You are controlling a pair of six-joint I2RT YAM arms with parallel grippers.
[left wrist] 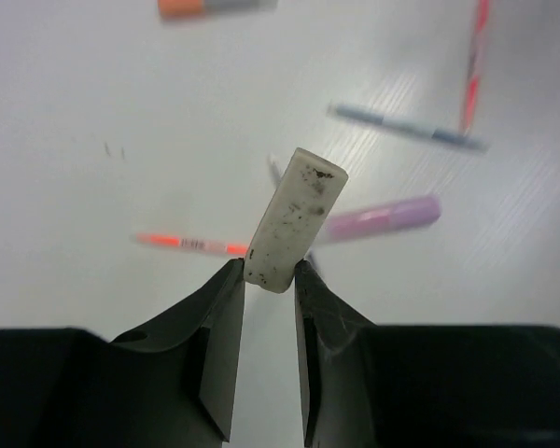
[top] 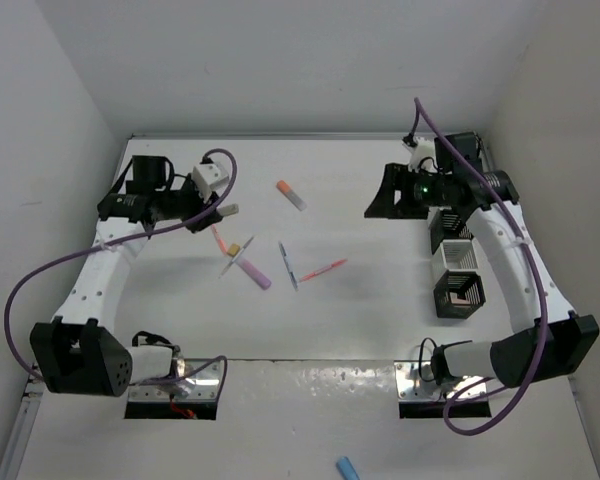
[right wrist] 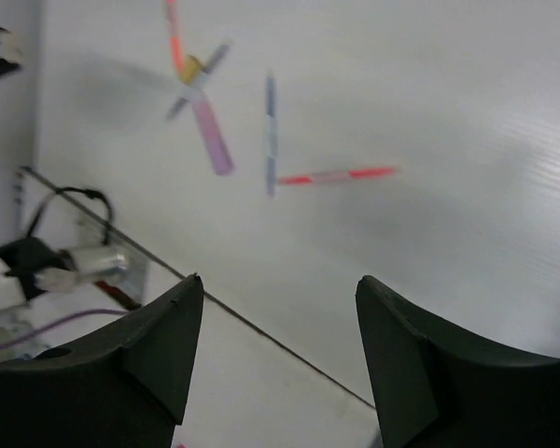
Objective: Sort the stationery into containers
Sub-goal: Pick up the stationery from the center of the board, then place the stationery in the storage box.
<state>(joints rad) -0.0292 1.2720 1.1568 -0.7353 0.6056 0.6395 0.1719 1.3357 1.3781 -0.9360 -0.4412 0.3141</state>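
Observation:
My left gripper (top: pixel 218 212) is shut on a whitish, speckled eraser block (left wrist: pixel 294 219), held above the table at the left; the block also shows in the top view (top: pixel 228 210). Below lie a purple marker (left wrist: pixel 392 217), an orange-pink pen (left wrist: pixel 191 244), a blue pen (left wrist: pixel 406 128), a red-pink pen (left wrist: pixel 474 56) and an orange-grey marker (top: pixel 291 194). My right gripper (top: pixel 380 200) is open and empty, raised at the right beside the mesh containers (top: pixel 458 255). In its wrist view (right wrist: pixel 278 285) the purple marker (right wrist: pixel 212 140), blue pen (right wrist: pixel 271 131) and red-pink pen (right wrist: pixel 336 175) lie far off.
The containers stand in a row at the right edge under the right arm: a dark one (top: pixel 446 226), a white one, and a black one (top: pixel 458 292) with something pinkish inside. A small blue item (top: pixel 348 467) lies off the table at the front. White walls enclose the table.

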